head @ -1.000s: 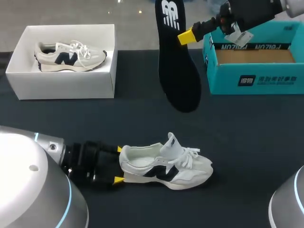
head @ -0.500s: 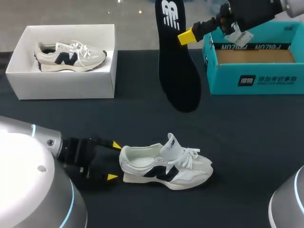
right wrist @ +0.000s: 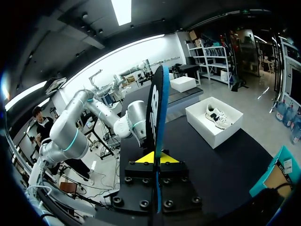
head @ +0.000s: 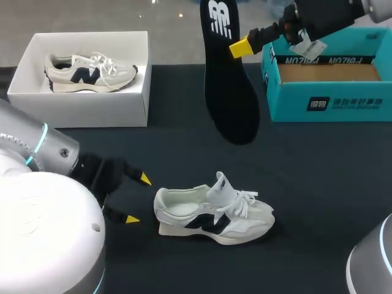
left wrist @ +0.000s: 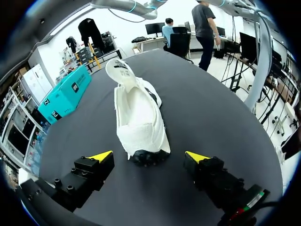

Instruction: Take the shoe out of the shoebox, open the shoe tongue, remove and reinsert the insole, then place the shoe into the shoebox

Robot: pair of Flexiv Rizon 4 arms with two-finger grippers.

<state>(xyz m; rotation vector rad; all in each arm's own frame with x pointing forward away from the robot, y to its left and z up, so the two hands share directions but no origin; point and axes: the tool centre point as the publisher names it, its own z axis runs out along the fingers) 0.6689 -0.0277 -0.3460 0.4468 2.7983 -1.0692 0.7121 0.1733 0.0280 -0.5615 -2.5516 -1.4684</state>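
A white shoe (head: 211,214) with a dark side logo lies on its sole on the black table, tongue raised and toe pointing right. My left gripper (head: 136,199) stands open a short way behind the heel, touching nothing. The left wrist view has the shoe (left wrist: 138,120) heel-first just ahead of that gripper (left wrist: 149,156). My right gripper (head: 241,47) is shut on the edge of a black insole (head: 229,92), which hangs upright above the table's far middle. Seen from the right wrist, the insole (right wrist: 156,108) stands edge-on between the shut fingers of the right gripper (right wrist: 154,157).
A white shoebox (head: 37,104) at the far left holds a second matching shoe (head: 89,71). A teal box (head: 331,101) stands open at the far right, under my right arm. Bare black tabletop lies around the near shoe.
My left gripper has let go of the shoe's heel and pulled back to the left, its fingers now wider apart. The shoe, the right arm and the insole have not moved.
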